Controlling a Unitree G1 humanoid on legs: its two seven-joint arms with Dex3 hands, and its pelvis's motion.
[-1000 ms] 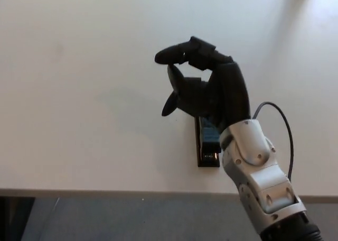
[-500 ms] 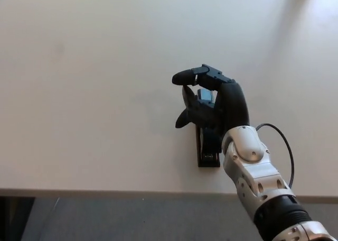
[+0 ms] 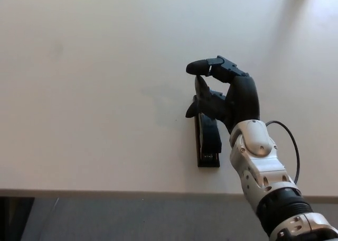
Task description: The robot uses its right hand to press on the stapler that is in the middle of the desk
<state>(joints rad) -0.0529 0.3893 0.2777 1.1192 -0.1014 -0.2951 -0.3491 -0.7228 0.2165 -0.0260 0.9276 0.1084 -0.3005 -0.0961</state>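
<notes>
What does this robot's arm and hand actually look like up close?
The right hand is matte black with thick, blocky, rounded fingers. Behind it the wrist and forearm wear glossy silver-grey shells with round bolt-like recesses, then a ribbed black collar. A thin black cable loops out beside the wrist.

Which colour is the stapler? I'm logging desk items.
Black, seen in the head view: the stapler lies on the white desk.

The robot's matte black right hand [image 3: 227, 95], with thick segmented fingers [image 3: 203, 66] and a stubby thumb, joins a glossy silver-grey forearm shell with round recessed screw holes, a ribbed black collar and a thin black cable looping alongside.
</notes>
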